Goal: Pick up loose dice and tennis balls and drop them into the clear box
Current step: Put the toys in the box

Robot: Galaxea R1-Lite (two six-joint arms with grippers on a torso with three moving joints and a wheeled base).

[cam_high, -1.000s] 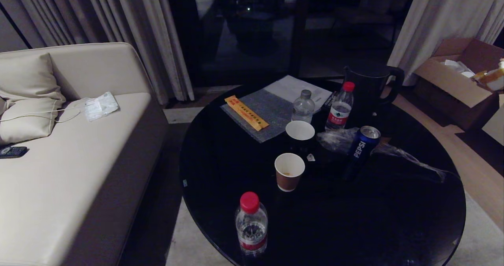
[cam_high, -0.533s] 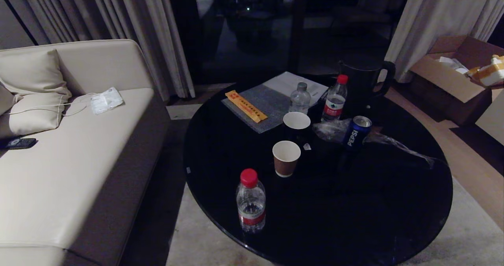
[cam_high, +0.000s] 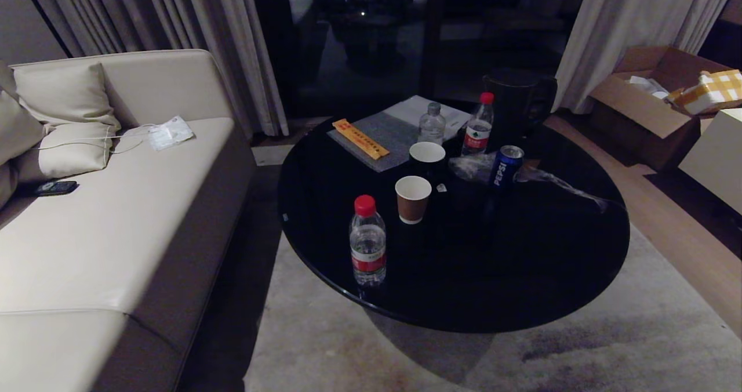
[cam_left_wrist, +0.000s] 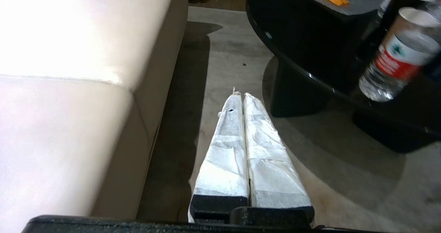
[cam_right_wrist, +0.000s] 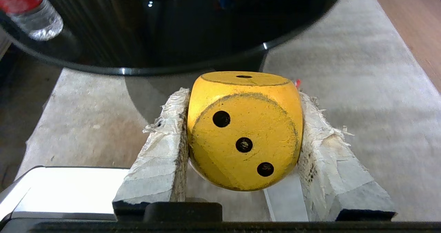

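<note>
My right gripper [cam_right_wrist: 243, 93] is shut on a yellow die [cam_right_wrist: 244, 133], whose three-pip face is turned toward the wrist camera. The gripper hangs over the pale rug [cam_right_wrist: 344, 88], just short of the edge of the round black table [cam_right_wrist: 172, 36]. In the left wrist view my left gripper [cam_left_wrist: 241, 95] is shut and empty, low over the rug between the sofa [cam_left_wrist: 69, 88] and the table's base. Neither gripper shows in the head view. The tennis balls and the other dice are out of view.
The black glass table [cam_high: 522, 264] carries a red-capped water bottle [cam_high: 367, 247] near its front edge, paper cups [cam_high: 413, 199], a Pepsi can [cam_high: 505, 166] and a dark kettle [cam_high: 516, 102]. A beige sofa [cam_high: 116, 218] stands on the left and an open cardboard box [cam_high: 649, 108] at the right.
The whole head view has shifted: the table now sits farther off and more rug shows in front, so the camera has moved. The things on the table have not moved.
</note>
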